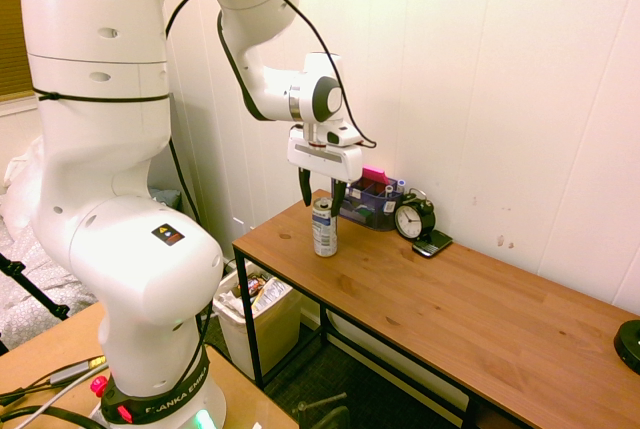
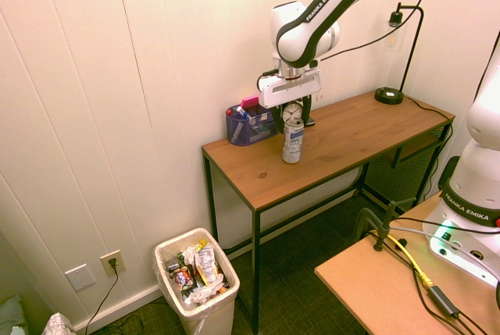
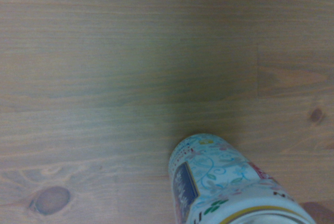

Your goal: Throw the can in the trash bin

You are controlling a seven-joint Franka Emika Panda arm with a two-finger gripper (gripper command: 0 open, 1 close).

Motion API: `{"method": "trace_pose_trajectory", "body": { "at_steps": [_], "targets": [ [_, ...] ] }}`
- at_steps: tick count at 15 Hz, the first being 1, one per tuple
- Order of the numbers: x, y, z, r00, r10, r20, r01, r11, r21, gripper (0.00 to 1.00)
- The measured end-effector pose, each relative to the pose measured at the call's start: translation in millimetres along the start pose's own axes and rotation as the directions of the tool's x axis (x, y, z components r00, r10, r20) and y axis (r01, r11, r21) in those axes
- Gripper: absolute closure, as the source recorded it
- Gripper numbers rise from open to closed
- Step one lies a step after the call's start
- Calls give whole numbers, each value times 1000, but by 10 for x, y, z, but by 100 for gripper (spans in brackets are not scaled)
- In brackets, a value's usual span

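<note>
The can (image 1: 324, 228) stands upright on the wooden table (image 1: 480, 319), near its left end; it is slim, silver with a pale patterned label (image 3: 219, 179). My gripper (image 1: 321, 189) hangs open directly above the can's top, one dark finger on each side, not touching it. From the other side the gripper (image 2: 292, 116) sits just over the can (image 2: 292, 140). The trash bin (image 2: 195, 284), cream-white and full of wrappers, stands on the floor beside the table's end, also seen as the trash bin (image 1: 258, 311) under the table edge.
A blue desk organizer (image 2: 249, 125) with pens stands behind the can by the wall. A black alarm clock (image 1: 414, 218) and a dark phone (image 1: 432, 243) sit next to it. A black lamp base (image 2: 388, 95) is at the table's far end.
</note>
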State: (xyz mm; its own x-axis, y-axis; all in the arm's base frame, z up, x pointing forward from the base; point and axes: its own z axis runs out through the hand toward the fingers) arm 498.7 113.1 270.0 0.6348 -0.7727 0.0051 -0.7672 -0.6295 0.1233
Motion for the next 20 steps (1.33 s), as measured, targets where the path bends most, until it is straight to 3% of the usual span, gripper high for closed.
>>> {"method": "trace_pose_trajectory", "body": {
  "at_steps": [13, 16, 20],
  "targets": [
    [-85, -124, 126, 1000, -9, 12, 9, 1000, 0, 100],
    [-668, -466, -214, 996, -89, -15, 90, 995, 53, 100],
    [-2149, -1178, -891, 972, -224, -69, 229, 970, 83, 100]
  ]
}}
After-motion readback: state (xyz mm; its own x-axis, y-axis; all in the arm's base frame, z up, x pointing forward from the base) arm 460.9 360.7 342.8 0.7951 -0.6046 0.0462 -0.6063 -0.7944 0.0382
